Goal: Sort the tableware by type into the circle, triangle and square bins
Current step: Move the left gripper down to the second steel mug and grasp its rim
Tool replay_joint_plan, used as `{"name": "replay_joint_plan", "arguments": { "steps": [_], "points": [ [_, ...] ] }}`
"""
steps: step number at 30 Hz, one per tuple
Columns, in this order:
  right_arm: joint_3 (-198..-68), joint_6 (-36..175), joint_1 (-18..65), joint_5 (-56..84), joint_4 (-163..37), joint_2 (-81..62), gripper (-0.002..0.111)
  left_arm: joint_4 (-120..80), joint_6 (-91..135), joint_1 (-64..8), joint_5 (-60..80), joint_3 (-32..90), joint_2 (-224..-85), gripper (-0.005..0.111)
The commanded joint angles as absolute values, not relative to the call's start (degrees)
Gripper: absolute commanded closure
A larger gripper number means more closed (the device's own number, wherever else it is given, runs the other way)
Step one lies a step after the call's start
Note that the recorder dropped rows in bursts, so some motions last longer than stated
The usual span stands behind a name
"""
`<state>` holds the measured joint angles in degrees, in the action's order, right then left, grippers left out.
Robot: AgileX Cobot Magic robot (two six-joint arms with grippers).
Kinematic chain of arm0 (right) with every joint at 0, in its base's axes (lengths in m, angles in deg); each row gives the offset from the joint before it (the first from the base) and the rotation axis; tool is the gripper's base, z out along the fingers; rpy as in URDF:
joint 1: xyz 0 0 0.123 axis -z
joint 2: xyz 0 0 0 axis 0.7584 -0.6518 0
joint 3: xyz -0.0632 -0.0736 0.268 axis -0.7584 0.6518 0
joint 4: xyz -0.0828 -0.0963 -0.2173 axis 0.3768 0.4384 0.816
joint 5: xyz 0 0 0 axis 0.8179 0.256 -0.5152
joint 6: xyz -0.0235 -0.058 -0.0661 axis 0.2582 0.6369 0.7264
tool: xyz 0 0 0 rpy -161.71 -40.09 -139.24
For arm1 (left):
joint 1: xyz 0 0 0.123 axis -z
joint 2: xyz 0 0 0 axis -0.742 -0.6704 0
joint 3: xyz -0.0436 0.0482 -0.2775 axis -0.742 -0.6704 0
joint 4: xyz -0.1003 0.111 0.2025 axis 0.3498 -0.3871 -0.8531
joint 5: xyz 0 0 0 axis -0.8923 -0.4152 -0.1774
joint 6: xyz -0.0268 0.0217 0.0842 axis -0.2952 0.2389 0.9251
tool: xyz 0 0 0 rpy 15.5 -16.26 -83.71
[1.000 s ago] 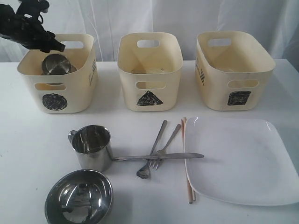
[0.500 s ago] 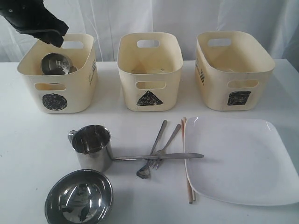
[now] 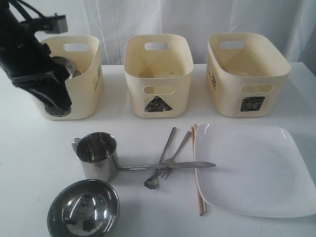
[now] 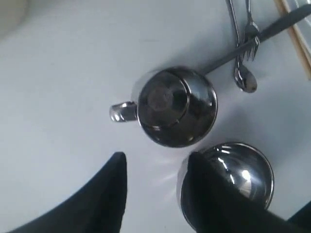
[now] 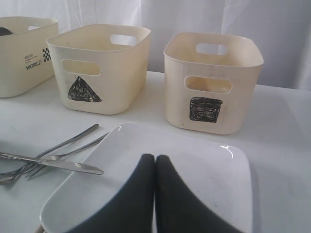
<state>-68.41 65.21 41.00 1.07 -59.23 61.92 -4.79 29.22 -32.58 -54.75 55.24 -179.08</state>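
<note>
My left gripper (image 3: pixel 60 102) hangs open and empty in front of the circle bin (image 3: pixel 85 74), above the table. In the left wrist view its fingers (image 4: pixel 116 170) frame bare table, with a steel mug (image 4: pixel 177 107) and a steel bowl (image 4: pixel 245 172) below. A second steel mug (image 3: pixel 68 67) lies in the circle bin. Knife (image 3: pixel 168 166), fork (image 3: pixel 177 154) and spoon (image 3: pixel 159 163) lie crossed beside the chopsticks (image 3: pixel 198 168). The right gripper (image 5: pixel 155 158) is shut with nothing in it, over the white square plate (image 5: pixel 199 165).
The triangle bin (image 3: pixel 158 74) and square bin (image 3: pixel 248 74) stand in a row along the back of the white table. The left arm hides part of the circle bin's front mark. The plate (image 3: pixel 252 170) reaches the exterior view's right edge.
The left arm has come away from above the circle bin and moved forward in front of it. The mug stays in that bin. The right arm has not moved.
</note>
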Motion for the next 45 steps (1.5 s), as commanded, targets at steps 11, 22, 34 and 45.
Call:
{"name": "replay_joint_plan", "arguments": {
  "steps": [11,22,34,45],
  "points": [
    [-68.0,63.1,41.4,1.6,-59.1,62.3,0.108,-0.4,30.3,-32.3,-43.1,43.3,-178.4,0.061],
    [-68.0,63.1,41.4,1.6,-59.1,62.3,0.108,2.8,33.0,-32.0,-36.9,42.8,-182.0,0.060],
    [-68.0,63.1,41.4,1.6,-59.1,62.3,0.108,2.6,45.0,-26.5,-31.3,43.0,-185.0,0.048],
    [-68.0,63.1,41.4,1.5,-59.1,62.3,0.108,1.9,53.4,-26.5,-33.4,43.0,-185.0,0.048]
  ]
}}
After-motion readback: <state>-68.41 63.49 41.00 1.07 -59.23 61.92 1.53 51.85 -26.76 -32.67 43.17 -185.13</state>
